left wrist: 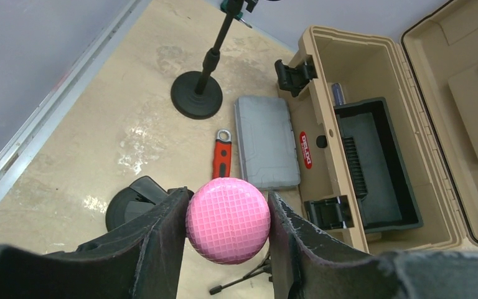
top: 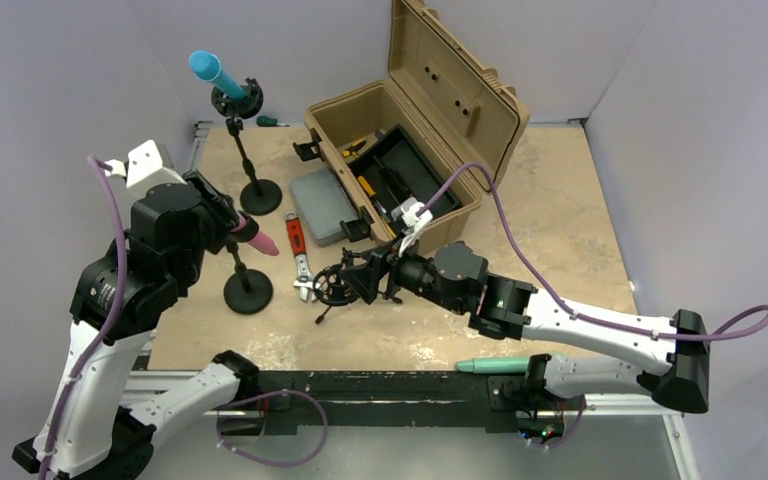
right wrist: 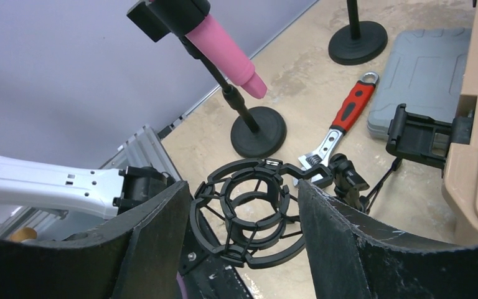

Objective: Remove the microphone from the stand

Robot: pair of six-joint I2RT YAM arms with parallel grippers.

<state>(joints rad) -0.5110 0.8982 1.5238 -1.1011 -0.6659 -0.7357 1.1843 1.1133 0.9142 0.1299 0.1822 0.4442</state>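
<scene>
A pink microphone (top: 257,240) sits at the top of a black stand with a round base (top: 248,292). My left gripper (top: 236,230) is shut on it. In the left wrist view its gridded pink head (left wrist: 227,219) is pressed between both pads, with the stand base (left wrist: 119,210) below. The right wrist view shows the pink body (right wrist: 227,47) slanting down over the stand pole (right wrist: 239,103); I cannot tell whether it still sits in the clip. My right gripper (top: 348,280) is part open around a black shock mount (right wrist: 255,215) on a small tripod.
A blue microphone (top: 210,70) stands on a second stand (top: 260,196) at the back left. A teal microphone (top: 495,364) lies at the near edge. An open tan toolbox (top: 400,150), a grey case (top: 322,205) and a red-handled wrench (top: 297,245) lie mid-table.
</scene>
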